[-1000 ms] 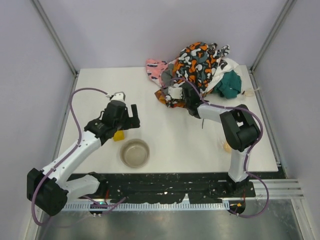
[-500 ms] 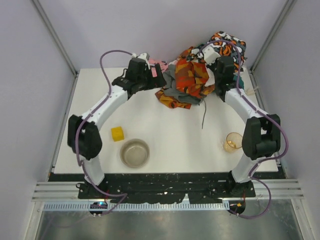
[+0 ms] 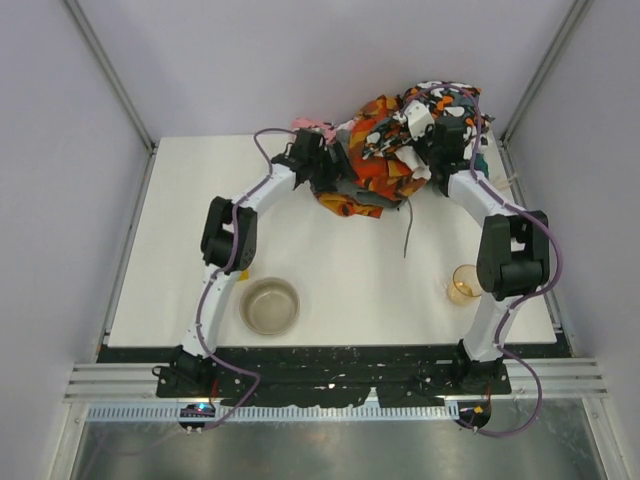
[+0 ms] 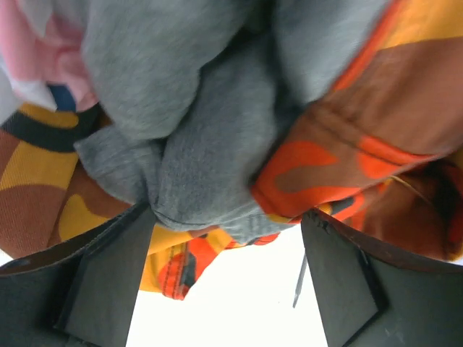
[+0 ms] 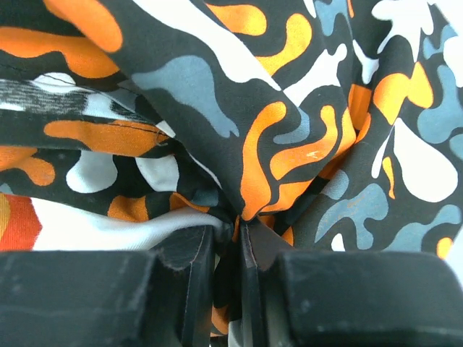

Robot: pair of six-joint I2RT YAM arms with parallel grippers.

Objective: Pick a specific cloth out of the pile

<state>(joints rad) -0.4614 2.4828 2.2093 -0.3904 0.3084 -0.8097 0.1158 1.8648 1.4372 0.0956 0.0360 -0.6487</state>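
Between the spread fingers of the left gripper [image 4: 226,217] lies a fold of the large, plain, soft grey cloth [image 4: 195,144]. The two black fingers [image 4: 108,282] stand wide apart, one at each side of the fold. Whether the pads touch the fabric, I cannot tell.

Beyond the fingertips the grey cloth goes deeper into the pile of mixed fabrics [image 3: 385,160], where it is packed closely. A bright orange printed fabric [image 4: 347,123] presses against it at one side. A pale pink piece [image 4: 43,50] and a brown-yellow printed piece [image 4: 36,195] press at the other side.

Under the fingers the white table top [image 3: 200,220] shows, and a thin dark string [image 4: 299,282] lies on it near the lower edge of the cloth. Behind this gripper, toward the arm bases, the table surface is open as far as the round greyish bowl [image 3: 270,306], which stands well apart. The pile sits at the far edge of the table, near the pale back wall [image 3: 300,60], so ahead of the tool little room is left.

The right gripper [image 5: 226,238] is pressed together and pinches a bunched fold of the orange-black-white patterned cloth [image 5: 304,94], holding it raised over the far right part of the pile. The grey cloth lies lower than that raised cloth, on the side toward the left gripper. An amber see-through cup [image 3: 465,285] stands well behind the right gripper, near the right edge of the table.
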